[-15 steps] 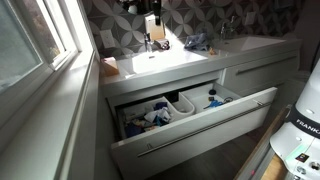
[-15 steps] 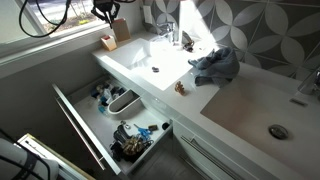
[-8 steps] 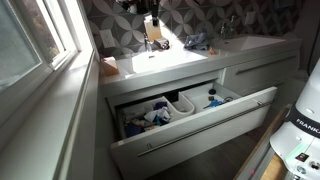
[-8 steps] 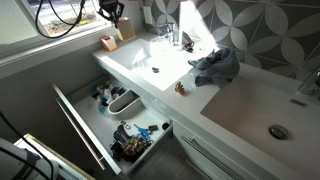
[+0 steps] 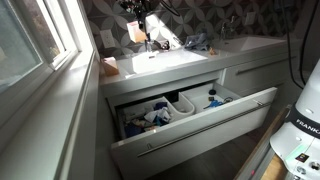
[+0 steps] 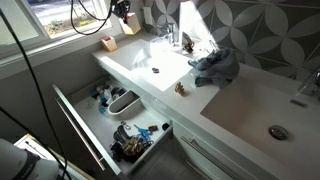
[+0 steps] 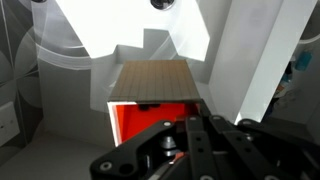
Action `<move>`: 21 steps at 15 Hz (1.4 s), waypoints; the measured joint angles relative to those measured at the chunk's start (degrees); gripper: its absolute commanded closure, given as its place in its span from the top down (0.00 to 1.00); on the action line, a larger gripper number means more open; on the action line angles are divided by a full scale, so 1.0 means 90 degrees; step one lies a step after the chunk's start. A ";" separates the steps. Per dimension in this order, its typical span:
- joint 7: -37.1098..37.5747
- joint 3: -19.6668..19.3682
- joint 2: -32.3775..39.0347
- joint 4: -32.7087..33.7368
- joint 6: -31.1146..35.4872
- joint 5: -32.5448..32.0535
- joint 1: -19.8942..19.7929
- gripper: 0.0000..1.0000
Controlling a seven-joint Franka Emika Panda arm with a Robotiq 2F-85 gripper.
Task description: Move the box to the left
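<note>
so the small orange-tan cardboard box (image 5: 137,33) hangs above the white worktop (image 5: 250,44), fingers (image 7: 213,140) clenched tight around it

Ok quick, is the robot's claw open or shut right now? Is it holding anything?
Gripper: closed, holding the box.

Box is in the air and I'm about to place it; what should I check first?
1. Box held in the pincer: ok, hanging clear of the counter.
2. Grip square: ok, box sits roughly level between the fingers in wrist view.
3. Clear of the faucet: ok.
4. Apart from the peach container: ok.
5. Room to set down beside it: cannot tell.
</note>
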 measured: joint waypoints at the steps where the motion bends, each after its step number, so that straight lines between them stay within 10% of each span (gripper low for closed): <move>1: -0.0260 0.0089 0.0218 0.0306 0.0002 0.0004 0.0001 0.04; 8: -0.0840 0.0270 0.0864 0.1286 0.0008 0.0036 -0.0020 0.01; 21: 0.0588 0.0334 0.3382 0.3800 0.0003 0.0151 0.0574 0.01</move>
